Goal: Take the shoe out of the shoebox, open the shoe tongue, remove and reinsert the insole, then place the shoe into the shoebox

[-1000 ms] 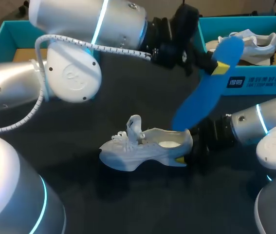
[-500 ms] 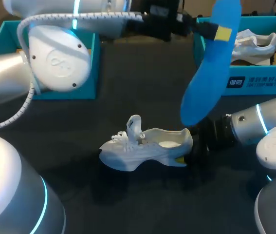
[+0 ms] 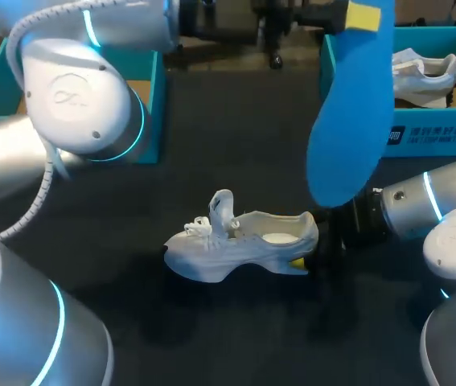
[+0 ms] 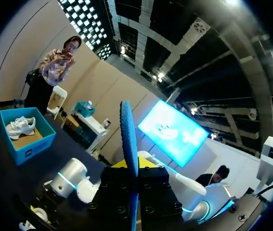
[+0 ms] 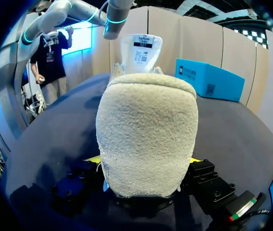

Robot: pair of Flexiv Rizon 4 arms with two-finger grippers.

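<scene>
The worry here is the blue insole (image 3: 347,121). The left gripper (image 3: 356,14) is clamped on one end of it only, up at 1 o'clock over the table (image 3: 211,145), and the rest hangs free towards the shoe (image 3: 236,241). In the left wrist view the insole stands edge-on, pinched between the closed fingers. A long, bendy thing held that way could swing, or slide out of the pinch, once the arm starts down.

The shoe lies on its sole just below the middle, toe to 9 o'clock and heel to 3 o'clock. The right gripper (image 3: 308,257) is closed on the heel, one yellow tip to each side of it (the right wrist view shows little else). That is a narrow hold. If the insole pushes down near the toe, I'd expect the shoe to pivot or tip.

The tongue (image 3: 222,207) stands up, so the opening looks clear. Even so, the free end could catch on the collar and fold over instead of sliding in.

Counting up:
- Two arms.
- One insole.
- Two shoes, the second shoe (image 3: 425,72) lying in the box (image 3: 437,137) at 2 o'clock.
- Two boxes, the other box (image 3: 154,121) sitting at 10 o'clock, largely behind the left arm.
</scene>
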